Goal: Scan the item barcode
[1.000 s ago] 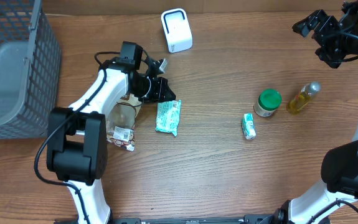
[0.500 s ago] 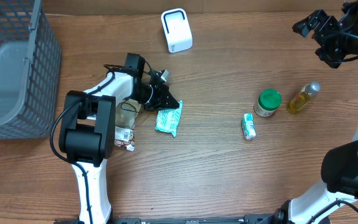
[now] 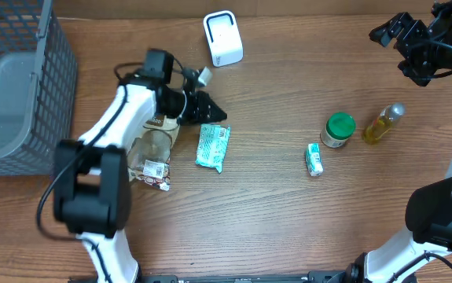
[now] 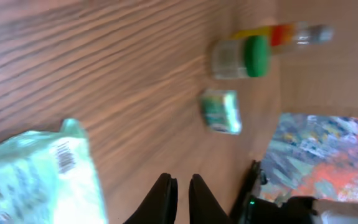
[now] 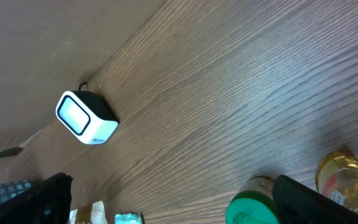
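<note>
- Since half a second earlier, the left gripper [image 4: 180, 190] had drawn back from the top edge of the green packet [image 3: 212, 147] toward the scanner [image 3: 223, 38]. The packet had settled flat again.
- In the left wrist view the left gripper's fingers stood almost together, with only a slit between them and nothing held.
- The right gripper [image 5: 169, 186] hung over the far right corner with its fingers wide apart and empty.
- The packet lay on the table [image 3: 288, 228] just beside the left gripper and not touching it. Its barcode [image 4: 65, 157] faced up near one end.
- It looked like a light, soft foil or plastic pouch, likely slippery and apt to buckle or slide when nudged.
- A pinch on a crimped end seam, clear of the barcode, seemed the best hold.
- The table was smooth wood grain and offered little to stop the packet skidding.
- The scanner stood at the far edge with open table between it and the packet.
- A wire basket [image 3: 21, 86] sat at the far left.
- A green-lidded jar [image 3: 338, 130], a small bottle [image 3: 384, 123] and a small carton [image 3: 314, 159] stood well apart to the right.
- A clear container [image 3: 153, 153] lay under the left arm.
</note>
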Robot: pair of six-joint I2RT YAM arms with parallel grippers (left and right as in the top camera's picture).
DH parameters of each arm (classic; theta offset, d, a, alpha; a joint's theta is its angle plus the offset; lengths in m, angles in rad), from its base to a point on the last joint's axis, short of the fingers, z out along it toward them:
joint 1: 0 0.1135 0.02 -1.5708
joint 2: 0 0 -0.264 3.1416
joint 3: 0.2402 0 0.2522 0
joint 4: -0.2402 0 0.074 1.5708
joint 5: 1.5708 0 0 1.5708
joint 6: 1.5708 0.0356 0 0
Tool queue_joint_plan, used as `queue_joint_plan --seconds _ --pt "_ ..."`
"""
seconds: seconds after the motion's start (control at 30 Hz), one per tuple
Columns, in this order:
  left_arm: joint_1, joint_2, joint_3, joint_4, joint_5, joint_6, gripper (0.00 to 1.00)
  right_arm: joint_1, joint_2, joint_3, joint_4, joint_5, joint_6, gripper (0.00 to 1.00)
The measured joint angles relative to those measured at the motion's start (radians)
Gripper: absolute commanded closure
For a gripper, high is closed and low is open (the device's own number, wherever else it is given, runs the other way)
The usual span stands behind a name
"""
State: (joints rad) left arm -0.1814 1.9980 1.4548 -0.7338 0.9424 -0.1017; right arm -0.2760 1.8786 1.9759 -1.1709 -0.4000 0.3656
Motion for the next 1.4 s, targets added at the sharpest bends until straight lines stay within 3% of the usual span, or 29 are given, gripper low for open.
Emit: queue_joint_plan --seconds 0.13,0.5,0.7,1.0,1.4 --pt "0.000 -0.082 0.018 -0.090 0.009 0.000 0.87 0.000 0.000 0.000 0.000 0.000 0.000 0.00" --pt "-0.018 -0.082 0.018 -0.252 -0.093 0.028 0.86 0.000 0.000 0.000 0.000 0.000 0.000 0.00" --pt "-0.075 -0.082 0.010 -0.272 -0.211 0.022 0.96 0.000 0.000 0.000 0.000 0.000 0.000 0.00" --pt "-0.086 -0.081 -0.132 -0.159 -0.255 0.005 0.96 0.000 0.000 0.000 0.000 0.000 0.000 0.00" --pt "-0.082 -0.081 -0.296 0.109 -0.159 -0.063 0.96 0.000 0.000 0.000 -0.001 0.000 0.000 0.00"
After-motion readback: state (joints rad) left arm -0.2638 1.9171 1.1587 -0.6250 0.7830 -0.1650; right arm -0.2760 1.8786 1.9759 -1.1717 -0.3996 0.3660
